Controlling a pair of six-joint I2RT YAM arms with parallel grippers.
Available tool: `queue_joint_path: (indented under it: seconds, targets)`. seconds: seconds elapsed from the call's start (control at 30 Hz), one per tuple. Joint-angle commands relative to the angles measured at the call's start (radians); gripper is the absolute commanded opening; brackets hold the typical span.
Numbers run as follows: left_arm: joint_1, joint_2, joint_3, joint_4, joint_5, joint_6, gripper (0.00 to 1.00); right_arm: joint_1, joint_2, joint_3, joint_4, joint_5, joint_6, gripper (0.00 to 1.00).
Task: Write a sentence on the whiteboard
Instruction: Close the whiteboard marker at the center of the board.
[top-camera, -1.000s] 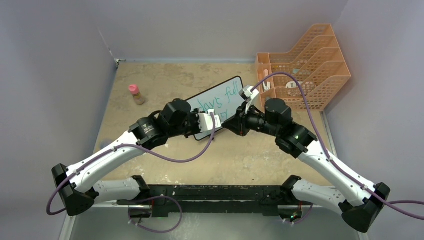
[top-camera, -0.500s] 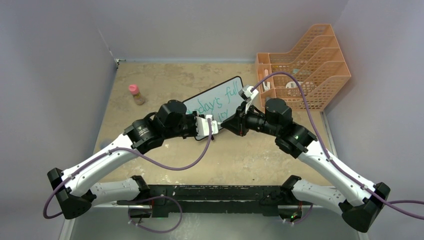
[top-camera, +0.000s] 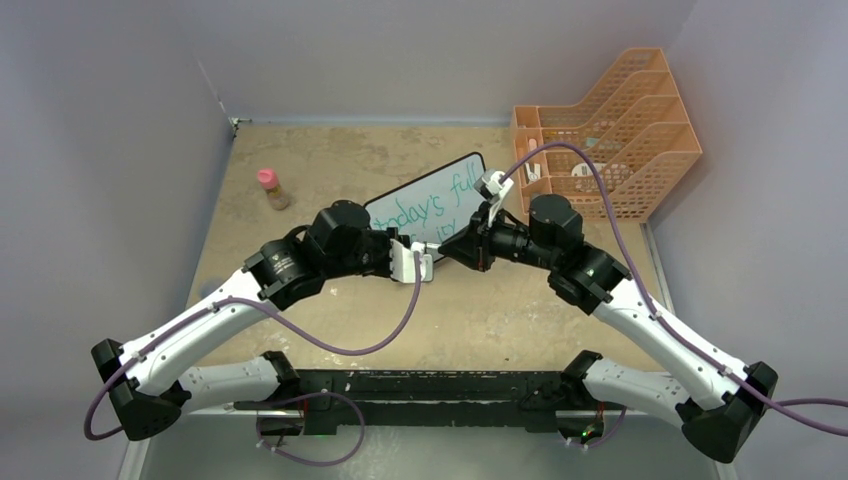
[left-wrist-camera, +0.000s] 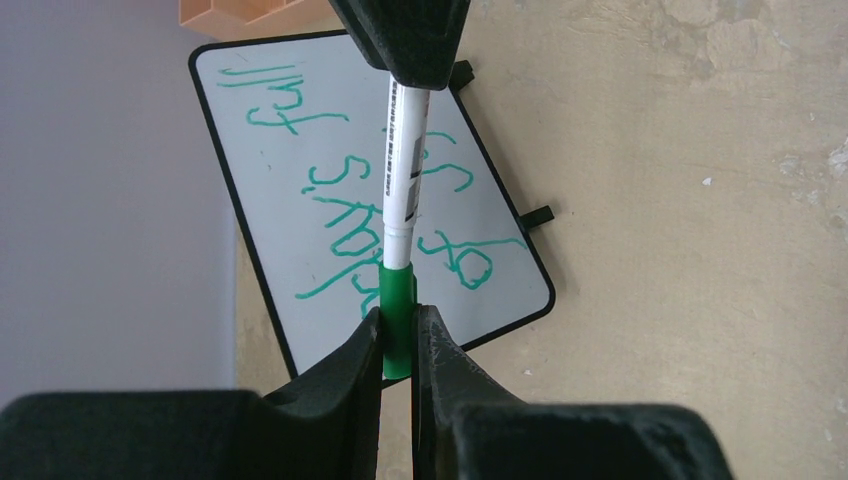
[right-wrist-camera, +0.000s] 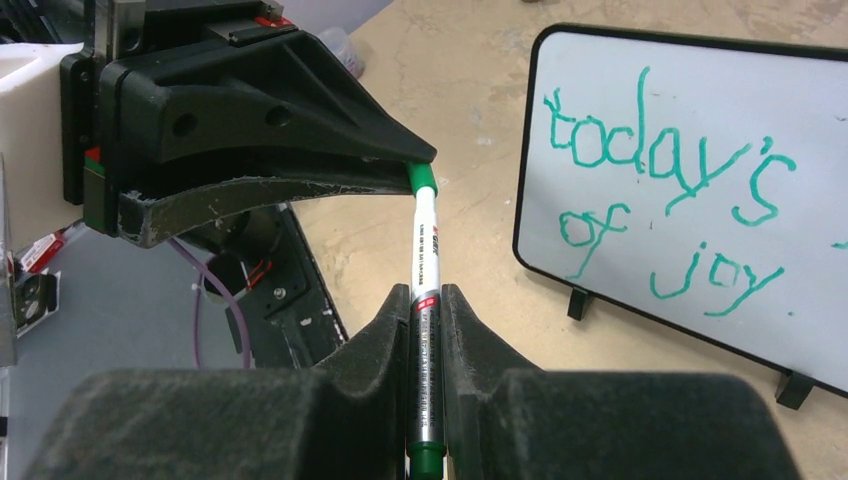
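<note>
My left end effector (left-wrist-camera: 398, 322) is clamped on the green cap (left-wrist-camera: 397, 290) of the marker (left-wrist-camera: 405, 170). My right end effector (right-wrist-camera: 427, 296) is clamped on the marker's white barrel, so the marker bridges the two tips, and I see no gap between cap and barrel. The whiteboard (right-wrist-camera: 700, 150) sits just beyond both end effectors, up and to the right of the right one in its wrist view, with its short black feet on the worktop (right-wrist-camera: 480, 130). Its green lettering reads "today's full of joy". Further out past the right end effector stands an orange mesh rack (top-camera: 610, 120), and well off to the left of the left end effector is a small pink-capped bottle (top-camera: 272, 188)
</note>
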Motion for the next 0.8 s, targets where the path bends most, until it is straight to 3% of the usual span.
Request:
queue_joint_path:
  seconds: [0.0, 0.3, 0.43, 0.7, 0.77]
  targets:
    - [0.0, 0.0, 0.09, 0.029, 0.055, 0.104, 0.0, -0.001, 0.002, -0.001, 0.096, -0.031, -0.012, 0.0]
    - [-0.016, 0.068, 0.211, -0.066, 0.012, 0.236, 0.0, 0.0, -0.002, -0.103, 0.343, 0.01, -0.007, 0.0]
    - [-0.039, 0.092, 0.249, -0.091, -0.022, 0.281, 0.0, 0.0, 0.008, -0.173, 0.535, 0.048, 0.004, 0.0]
    - [-0.073, 0.106, 0.258, -0.074, -0.085, 0.335, 0.0, 0.0, 0.076, -0.282, 0.828, 0.044, 0.009, 0.0]
    - [-0.073, 0.097, 0.249, -0.058, -0.098, 0.346, 0.04, -0.001, 0.081, -0.315, 0.901, 0.051, 0.006, 0.0]
